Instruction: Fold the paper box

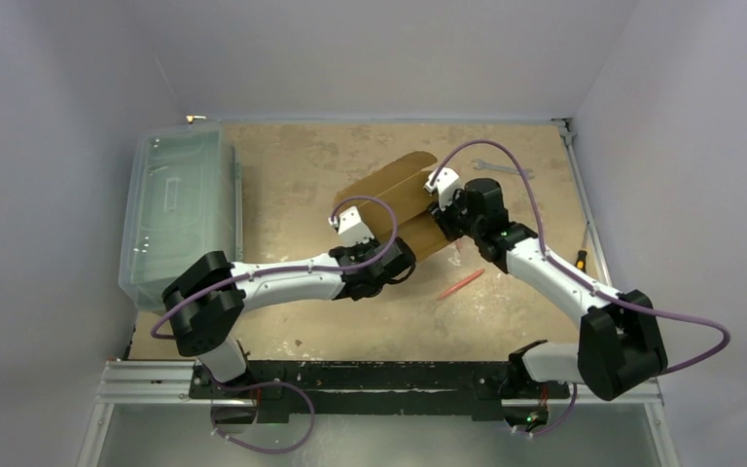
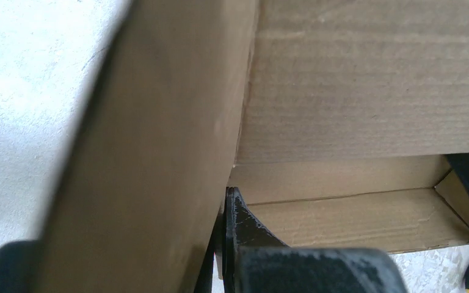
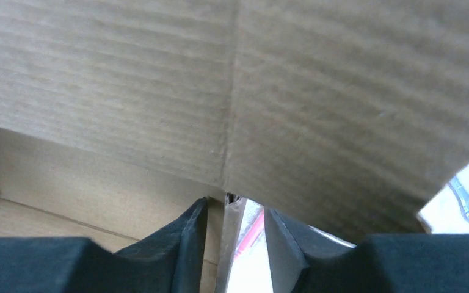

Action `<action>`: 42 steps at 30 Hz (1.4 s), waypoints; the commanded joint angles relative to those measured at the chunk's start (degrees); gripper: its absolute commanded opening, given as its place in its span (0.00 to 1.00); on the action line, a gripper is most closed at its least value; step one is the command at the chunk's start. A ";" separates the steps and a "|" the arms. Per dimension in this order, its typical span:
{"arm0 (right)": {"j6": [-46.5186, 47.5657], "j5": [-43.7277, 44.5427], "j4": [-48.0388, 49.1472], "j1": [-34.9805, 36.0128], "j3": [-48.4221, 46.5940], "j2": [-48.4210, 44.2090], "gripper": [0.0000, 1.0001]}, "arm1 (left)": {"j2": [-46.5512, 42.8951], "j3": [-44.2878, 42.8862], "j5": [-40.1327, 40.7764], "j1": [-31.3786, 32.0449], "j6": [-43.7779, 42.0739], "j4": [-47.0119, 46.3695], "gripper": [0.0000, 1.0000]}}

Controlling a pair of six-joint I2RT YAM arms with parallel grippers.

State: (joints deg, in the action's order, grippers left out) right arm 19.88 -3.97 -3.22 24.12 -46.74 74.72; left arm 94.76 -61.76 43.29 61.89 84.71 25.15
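Left claw point(image 1: 407, 259) pinches the paper box point(image 1: 389, 185) wall; right claw point(image 3: 232, 210) straddles another wall, fingers apart.

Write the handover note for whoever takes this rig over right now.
Left hand: shut on a side wall of the paper box.
Right hand: jaws apart around another wall's edge, with a gap showing; not clamped.
Box: mid-table, held between both arms.
Done: walls raised around the floor panel.
Left: the big lid flap is not yet closed. Probably fold it over and tuck its tabs.
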 commanded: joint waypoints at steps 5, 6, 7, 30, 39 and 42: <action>-0.08 -1.88 -0.15 -0.52 -1.69 -3.07 0.73 | -0.23 -2.16 2.23 0.12 0.49 0.41 0.00; 0.28 -4.26 -0.85 -1.12 -1.73 -3.81 0.78 | -0.12 -2.02 2.24 0.08 0.54 0.30 0.00; 1.12 -7.28 -1.87 -1.83 -1.88 -4.77 0.83 | -0.06 -1.86 2.22 0.08 0.40 0.12 0.00; 23.25 -41.13 -26.16 -14.10 -6.16 -17.40 0.99 | 4.02 -11.21 -25.84 -13.15 -40.94 15.43 0.00; 23.21 -40.64 -26.00 -14.61 -5.57 -17.27 0.99 | 7.83 -12.37 -28.95 -17.01 -43.48 13.27 0.00; 23.19 -40.63 -25.96 -14.63 -5.40 -17.02 0.99 | 8.56 -12.15 -28.96 -18.44 -43.66 12.95 0.00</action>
State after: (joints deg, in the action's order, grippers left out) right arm 42.30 -43.11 -29.15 9.74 -50.65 57.76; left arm 102.50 -71.90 15.27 45.50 43.18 38.65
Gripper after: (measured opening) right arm 0.987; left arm 0.038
